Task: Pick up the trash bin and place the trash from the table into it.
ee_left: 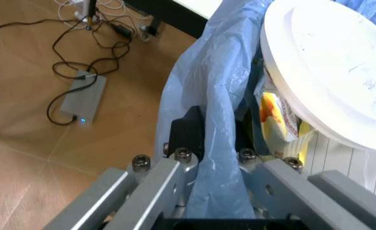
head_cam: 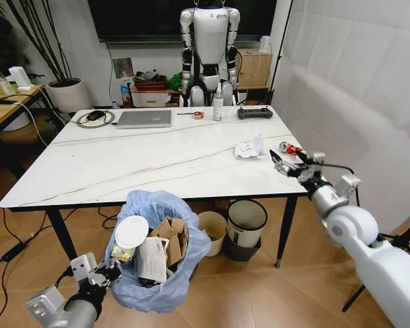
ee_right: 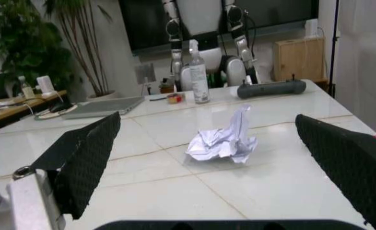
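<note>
Down at my near left, my left claw (head_cam: 104, 275) is clamped on the rim of the trash bin (head_cam: 165, 287), its fingers (ee_left: 186, 130) pinching the blue bag (the bag bunches between them). I hold the bin in front of the near edge of the table (head_cam: 123, 164), and it already carries a white paper plate (head_cam: 132, 231), torn brown cardboard (head_cam: 173, 236) and a yellow wrapper (ee_left: 274, 115). Farther off to my right, my right claw (head_cam: 285, 161) hangs spread wide and empty over the table's right edge. A crumpled white tissue (head_cam: 249, 148) lies just beyond it, framed between my fingertips (ee_right: 88, 158), with a crushed red can (head_cam: 288, 147) close to its right.
</note>
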You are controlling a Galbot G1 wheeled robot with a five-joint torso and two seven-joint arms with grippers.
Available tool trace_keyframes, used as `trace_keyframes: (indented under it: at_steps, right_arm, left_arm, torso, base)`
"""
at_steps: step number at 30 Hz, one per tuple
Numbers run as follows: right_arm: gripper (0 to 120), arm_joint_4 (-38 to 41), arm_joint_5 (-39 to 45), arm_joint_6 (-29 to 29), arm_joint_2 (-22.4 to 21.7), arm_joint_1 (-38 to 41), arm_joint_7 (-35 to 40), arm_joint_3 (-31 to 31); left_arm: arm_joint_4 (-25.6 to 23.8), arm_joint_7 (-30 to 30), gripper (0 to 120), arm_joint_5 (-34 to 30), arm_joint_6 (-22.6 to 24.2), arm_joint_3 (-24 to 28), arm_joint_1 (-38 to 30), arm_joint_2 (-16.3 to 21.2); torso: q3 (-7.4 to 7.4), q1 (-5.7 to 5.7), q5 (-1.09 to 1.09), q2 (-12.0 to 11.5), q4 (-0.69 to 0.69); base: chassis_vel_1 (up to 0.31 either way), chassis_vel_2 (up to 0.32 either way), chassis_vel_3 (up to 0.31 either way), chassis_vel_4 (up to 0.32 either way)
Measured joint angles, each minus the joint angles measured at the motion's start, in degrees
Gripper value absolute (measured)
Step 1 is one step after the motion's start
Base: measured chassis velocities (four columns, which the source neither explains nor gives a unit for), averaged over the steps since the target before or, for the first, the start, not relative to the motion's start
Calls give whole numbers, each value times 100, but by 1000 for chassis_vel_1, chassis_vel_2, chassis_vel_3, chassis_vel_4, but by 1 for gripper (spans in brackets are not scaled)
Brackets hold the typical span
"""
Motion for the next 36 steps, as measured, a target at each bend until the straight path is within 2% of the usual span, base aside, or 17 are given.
trace_keyframes:
  at_steps: [14, 36]
  right_arm:
    - [100, -127, -223, 399, 305, -481, -613, 314]
    - [100, -281, -182, 433, 462, -412, -718, 272]
  left_arm:
    - [-37, 20, 1, -7, 0, 39, 12, -8]
    - [-51, 65, 1, 27, -17, 74, -3, -71]
  torso:
    - [0, 0, -2, 0, 0]
    - [0, 0, -1, 0, 0]
  base:
    - [0, 0, 0, 0]
    - [0, 0, 0, 0]
